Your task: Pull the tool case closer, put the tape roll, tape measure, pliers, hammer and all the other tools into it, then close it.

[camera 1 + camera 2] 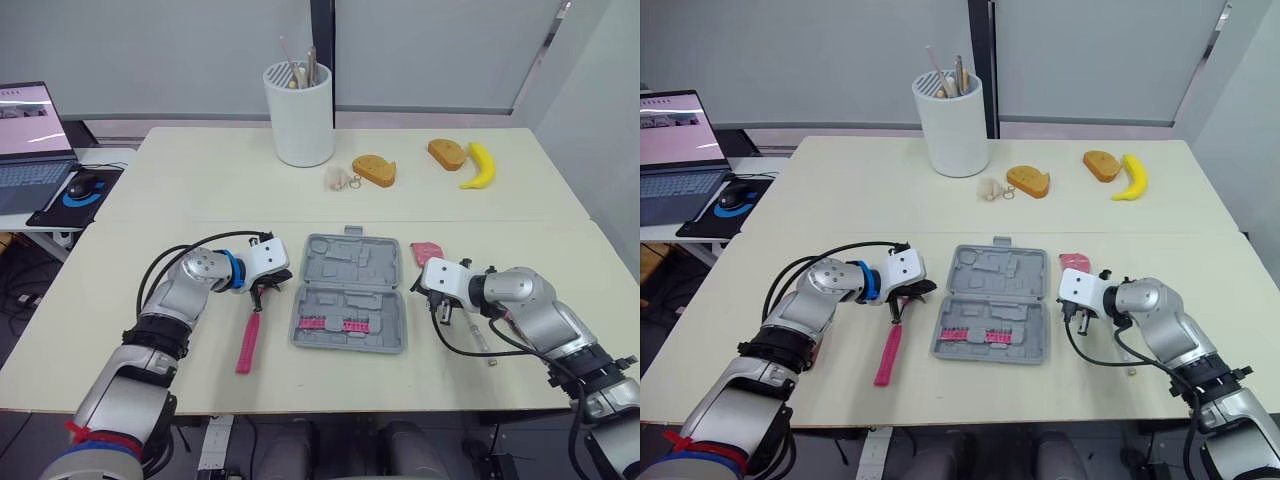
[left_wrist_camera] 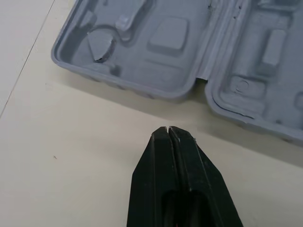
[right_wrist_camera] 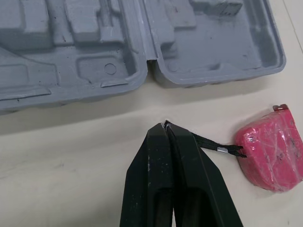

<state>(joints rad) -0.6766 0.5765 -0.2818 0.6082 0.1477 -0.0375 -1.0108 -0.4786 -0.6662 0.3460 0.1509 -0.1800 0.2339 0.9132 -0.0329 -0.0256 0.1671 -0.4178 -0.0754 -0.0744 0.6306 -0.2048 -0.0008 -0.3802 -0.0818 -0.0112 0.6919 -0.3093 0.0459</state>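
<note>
The grey tool case (image 1: 350, 290) lies open on the near table, with a row of pink bits (image 1: 330, 323) in its front half. My left gripper (image 1: 272, 284) is shut just left of the case; its tips (image 2: 169, 130) hold nothing. Below it a pink-handled tool (image 1: 248, 342) lies on the table. My right gripper (image 3: 165, 125) is shut just right of the case. The black strap (image 3: 208, 143) of the pink tape measure (image 3: 270, 153) runs behind its fingertips. The tape measure (image 1: 427, 251) rests on the table. A clear-handled tool (image 1: 481, 340) lies under my right arm.
On the far table stand a white cup of utensils (image 1: 298, 115), two pieces of bread (image 1: 375, 170) (image 1: 447, 153), a banana (image 1: 480, 166) and a small pale item (image 1: 340, 179). A laptop (image 1: 32, 140) and mouse (image 1: 84, 185) sit on a side desk, left.
</note>
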